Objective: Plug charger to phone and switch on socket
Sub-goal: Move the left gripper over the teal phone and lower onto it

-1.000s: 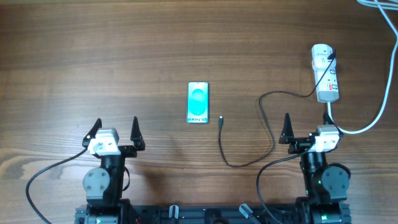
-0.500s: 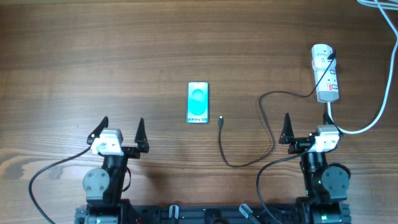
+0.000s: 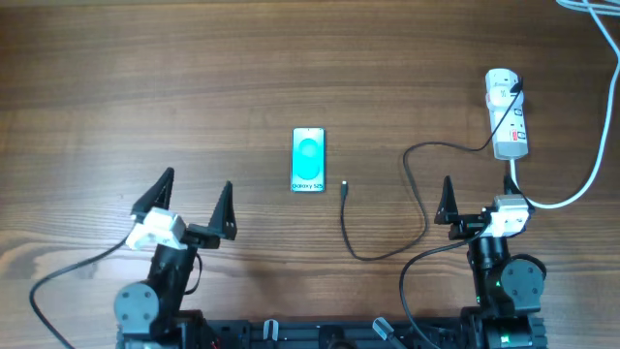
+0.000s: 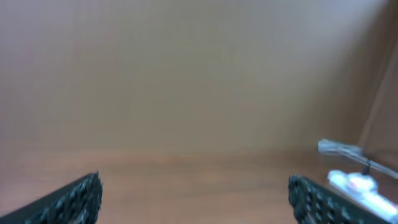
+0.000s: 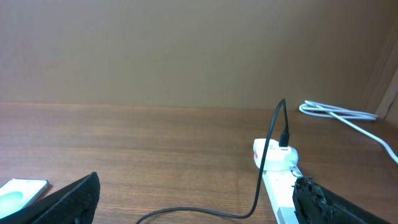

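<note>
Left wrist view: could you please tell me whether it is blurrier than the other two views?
Left wrist: yes, soft throughout, with no crisp edge anywhere. Right wrist: sharp, the charger and socket clearly outlined. Overhead: sharp and evenly lit, with the phone screen glowing brightly.

Phone [image 3: 309, 160] at centre of table [image 3: 145, 78]; charger [image 3: 345, 190] tip just right of it, cable looping rightward up to socket [image 3: 508, 128] far right.
</note>
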Robot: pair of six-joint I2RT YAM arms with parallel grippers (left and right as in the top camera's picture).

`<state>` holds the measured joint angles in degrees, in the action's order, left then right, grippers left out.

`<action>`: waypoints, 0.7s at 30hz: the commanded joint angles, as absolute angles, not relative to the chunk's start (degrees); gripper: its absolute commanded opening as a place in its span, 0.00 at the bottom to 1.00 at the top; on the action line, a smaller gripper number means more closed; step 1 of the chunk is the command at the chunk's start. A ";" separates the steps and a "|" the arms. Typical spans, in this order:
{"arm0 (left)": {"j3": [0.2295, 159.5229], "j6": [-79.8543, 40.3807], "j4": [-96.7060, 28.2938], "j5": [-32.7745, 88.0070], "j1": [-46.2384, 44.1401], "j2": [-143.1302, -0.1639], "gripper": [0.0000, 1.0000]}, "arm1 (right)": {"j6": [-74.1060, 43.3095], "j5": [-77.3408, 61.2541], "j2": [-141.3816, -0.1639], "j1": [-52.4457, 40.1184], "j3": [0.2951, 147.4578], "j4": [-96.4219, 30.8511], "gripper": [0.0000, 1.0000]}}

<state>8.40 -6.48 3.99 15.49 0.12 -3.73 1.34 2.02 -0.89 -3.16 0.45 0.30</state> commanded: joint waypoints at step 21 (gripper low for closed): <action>83.11 -12.27 -56.45 20.25 -6.66 -70.30 1.00 | 1.41 2.96 -0.27 -2.92 0.34 0.62 1.00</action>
<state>73.91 -13.69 -52.01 29.87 -3.07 -64.75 1.34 2.02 -0.78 -3.16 0.43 0.32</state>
